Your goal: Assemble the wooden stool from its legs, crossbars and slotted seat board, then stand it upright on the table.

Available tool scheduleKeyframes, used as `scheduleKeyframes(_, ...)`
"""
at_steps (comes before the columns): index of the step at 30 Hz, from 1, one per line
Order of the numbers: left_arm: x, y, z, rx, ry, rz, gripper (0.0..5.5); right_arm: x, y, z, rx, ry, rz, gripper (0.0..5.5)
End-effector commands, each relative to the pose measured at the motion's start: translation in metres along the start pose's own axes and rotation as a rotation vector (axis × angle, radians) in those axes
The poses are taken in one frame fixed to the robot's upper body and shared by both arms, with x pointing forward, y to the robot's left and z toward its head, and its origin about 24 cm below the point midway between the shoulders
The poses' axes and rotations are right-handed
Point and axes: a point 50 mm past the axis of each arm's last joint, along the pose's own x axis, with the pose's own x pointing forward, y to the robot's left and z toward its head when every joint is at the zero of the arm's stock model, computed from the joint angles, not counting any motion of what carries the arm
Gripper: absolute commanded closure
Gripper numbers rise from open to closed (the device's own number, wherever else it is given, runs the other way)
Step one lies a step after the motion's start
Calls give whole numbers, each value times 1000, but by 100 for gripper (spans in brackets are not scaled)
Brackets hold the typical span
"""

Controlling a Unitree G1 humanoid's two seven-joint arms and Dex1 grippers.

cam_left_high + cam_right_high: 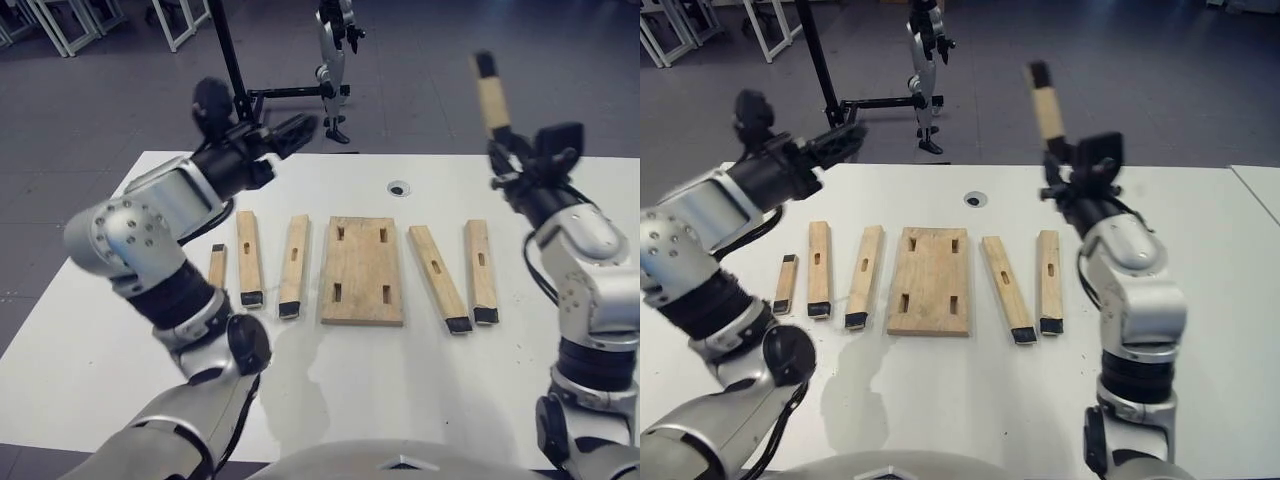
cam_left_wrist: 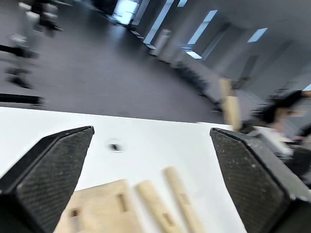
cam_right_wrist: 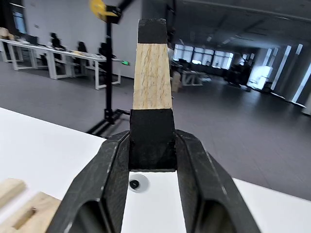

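My arms are silver-grey cast shells broken up by black joints. The left arm (image 1: 130, 235) has a rounded elbow housing dotted with a ring of small screws, then a black ribbed collar and a glossy black ball joint. The right arm (image 1: 590, 265) carries thin black cables (image 1: 535, 268) looping along its forearm. My left gripper (image 2: 151, 145) has black wedge-shaped fingers (image 2: 53, 174) faced with a fine woven cross-hatch. My right gripper (image 3: 152, 138) has thick, smooth, curved black fingers (image 3: 104, 179).

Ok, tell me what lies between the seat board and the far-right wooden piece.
One slotted leg lies there, flat; both eye views show it.
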Motion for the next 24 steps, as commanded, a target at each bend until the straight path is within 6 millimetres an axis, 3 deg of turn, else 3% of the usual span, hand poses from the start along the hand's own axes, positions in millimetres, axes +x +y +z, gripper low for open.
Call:
scheduleKeyframes(1,9,-7,9,-187,20,-327,109,8,38,36,-45,-133,173,423)
scheduleKeyframes(5,6,5,3,-287,25,-316,109,9,53,53,-27,-189,252,423)
scheduleKeyframes(10,11,6,-4,-353,24,-298,109,5,80,53,-7,-192,361,423)
scheduleKeyframes(15,13,3,0,-362,23,-305,109,1,95,36,2,-134,427,423)
scheduleKeyframes(21,8,9,14,-365,-11,-246,109,-5,99,18,11,-72,444,423)
scheduleKeyframes(24,8,10,15,-374,-17,-238,160,-8,101,15,14,-61,454,423)
